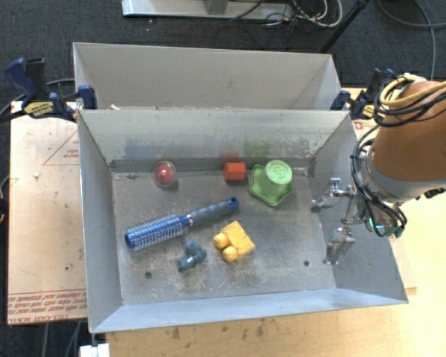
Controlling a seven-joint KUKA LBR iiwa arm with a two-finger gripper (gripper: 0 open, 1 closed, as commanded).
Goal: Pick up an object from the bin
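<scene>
Camera view shows me the gripper (pixel 334 223) spread wide and empty above bare floor at the bin's (pixel 100 222) right side, the green cup (pixel 271 182) lying nearest, to its left.

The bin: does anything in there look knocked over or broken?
The green cup by the back wall stands upright on its wide base. Otherwise the loose things just lie scattered; nothing looks broken or spilled.
</scene>
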